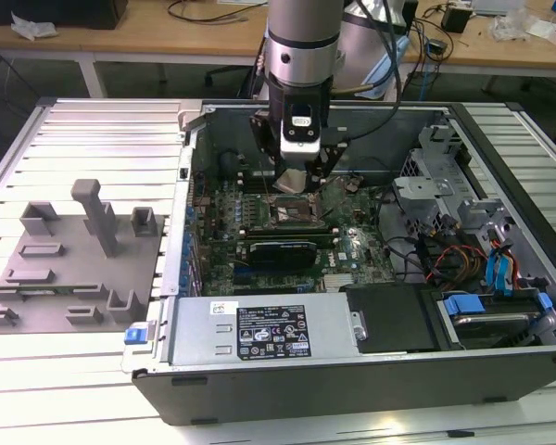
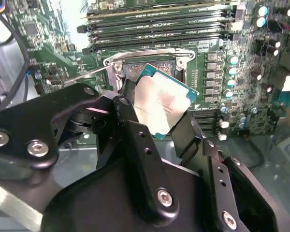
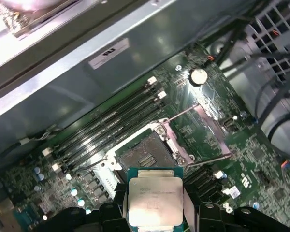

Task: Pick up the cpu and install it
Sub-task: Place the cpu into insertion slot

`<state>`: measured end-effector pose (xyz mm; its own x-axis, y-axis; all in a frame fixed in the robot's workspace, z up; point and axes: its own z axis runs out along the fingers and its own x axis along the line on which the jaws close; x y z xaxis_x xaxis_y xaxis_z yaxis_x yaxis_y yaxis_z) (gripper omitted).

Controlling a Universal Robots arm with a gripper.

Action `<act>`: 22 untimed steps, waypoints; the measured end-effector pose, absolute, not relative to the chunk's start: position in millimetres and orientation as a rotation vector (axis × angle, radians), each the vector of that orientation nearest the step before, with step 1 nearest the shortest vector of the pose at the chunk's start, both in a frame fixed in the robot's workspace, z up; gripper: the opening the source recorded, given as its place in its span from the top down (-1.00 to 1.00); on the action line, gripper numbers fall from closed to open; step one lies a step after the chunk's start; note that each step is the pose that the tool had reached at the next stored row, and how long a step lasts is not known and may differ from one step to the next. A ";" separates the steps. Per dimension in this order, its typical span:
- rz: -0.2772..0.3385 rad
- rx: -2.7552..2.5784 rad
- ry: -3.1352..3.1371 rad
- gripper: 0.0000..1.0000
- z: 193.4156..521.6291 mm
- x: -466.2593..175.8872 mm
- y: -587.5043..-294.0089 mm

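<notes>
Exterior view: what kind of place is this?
Likely a robotics lab bench: an opened desktop computer case on a slotted aluminium table, a grey fixture block beside it, wooden desks with cables behind.

cpu [image 3: 152, 200] top pale metal, dull sheen; end effector [image 2: 157, 113] matt black; motherboard [image 3: 253, 147] glossy green

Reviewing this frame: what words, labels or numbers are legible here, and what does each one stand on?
Nothing here can be read for certain.
White label on the grey metal box: print too small.
Top of the cpu, clamped in the hand: faint marking, blurred.
Sticker on the case wall: blurred.
</notes>
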<state>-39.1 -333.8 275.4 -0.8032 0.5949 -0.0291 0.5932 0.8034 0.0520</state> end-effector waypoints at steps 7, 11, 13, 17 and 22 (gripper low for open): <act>0.058 1.152 2.872 -0.08 275.2 -39.1 -333.8; 0.055 1.261 2.825 -0.08 275.0 -39.2 -333.8; 0.053 1.332 2.791 -0.08 274.8 -39.1 -333.8; 0.050 1.454 2.728 -0.08 274.3 -39.2 -333.8; 0.044 1.637 2.620 -0.08 273.5 -39.1 -333.8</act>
<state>-39.1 -333.8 273.5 -0.4375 0.8988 -0.0290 0.8973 0.4384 0.0520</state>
